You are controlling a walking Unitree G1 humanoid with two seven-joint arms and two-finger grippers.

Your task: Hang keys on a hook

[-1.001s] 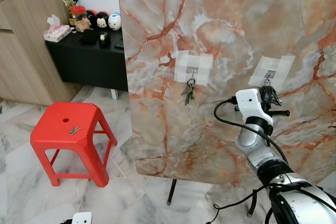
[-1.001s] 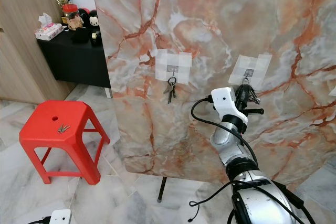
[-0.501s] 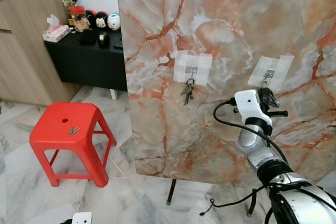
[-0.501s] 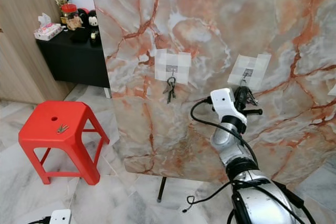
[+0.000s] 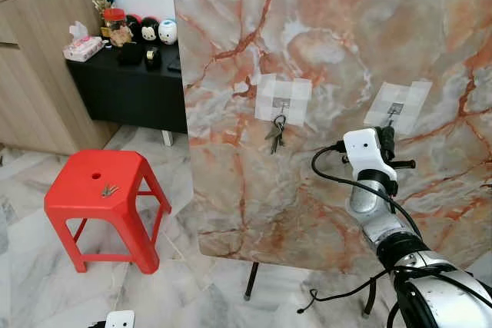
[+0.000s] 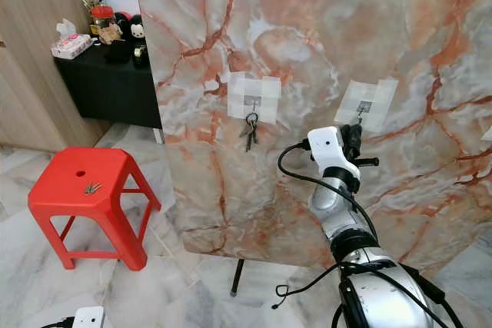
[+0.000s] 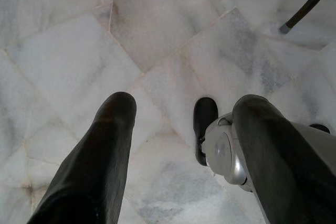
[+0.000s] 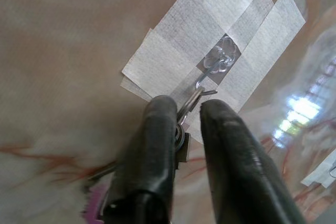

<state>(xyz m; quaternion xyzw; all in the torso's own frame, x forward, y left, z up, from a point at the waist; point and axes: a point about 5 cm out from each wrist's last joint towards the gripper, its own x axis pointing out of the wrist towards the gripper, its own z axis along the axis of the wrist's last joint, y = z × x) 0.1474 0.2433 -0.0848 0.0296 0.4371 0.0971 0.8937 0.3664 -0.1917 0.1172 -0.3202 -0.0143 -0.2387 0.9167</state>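
I see my right hand [image 8: 186, 109] pinching the keys by the ring, right at the taped hook [image 8: 210, 74] on the marble board [image 5: 330, 44]; my left hand [image 7: 181, 129] hangs spread above the floor [image 7: 63, 72]

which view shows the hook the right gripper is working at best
The right wrist view: the taped hook is close, with the key ring at its tip between the right gripper fingers. In both eye views that hook is small, the keys hidden behind the wrist.

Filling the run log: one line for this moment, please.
right gripper: shut on keys | key ring at hook | left gripper: open, idle
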